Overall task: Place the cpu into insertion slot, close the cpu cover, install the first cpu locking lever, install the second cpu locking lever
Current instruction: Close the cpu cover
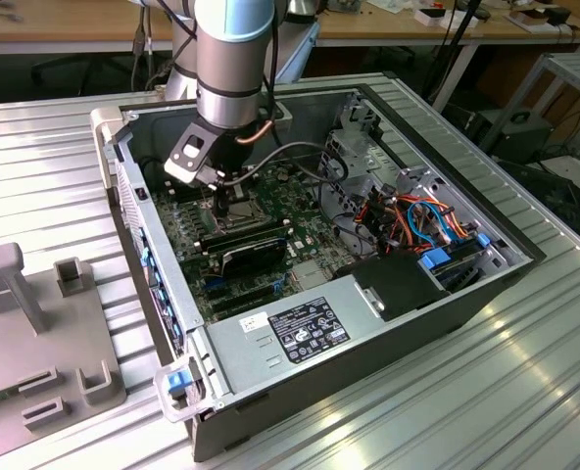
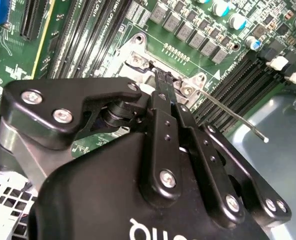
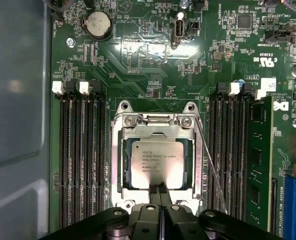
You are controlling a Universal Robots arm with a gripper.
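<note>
The end effector (image 3: 159,191) is closed tight, and its tips are set at the edge of the cpu cover (image 3: 116,165). The cpu (image 3: 157,162) is laid in the insertion slot (image 3: 126,165), just ahead of the tips.

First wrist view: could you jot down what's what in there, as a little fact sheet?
setting: open computer case on a ribbed metal table
chip: silver square, lying flat inside the cover's window
cover: metal frame, appears down around the chip
lever: thin rod slanting away from the cover, its end free
pincer: shut, tips at the cover's edge beside the chip
memory slots: long black rows on both sides of the cover
</note>
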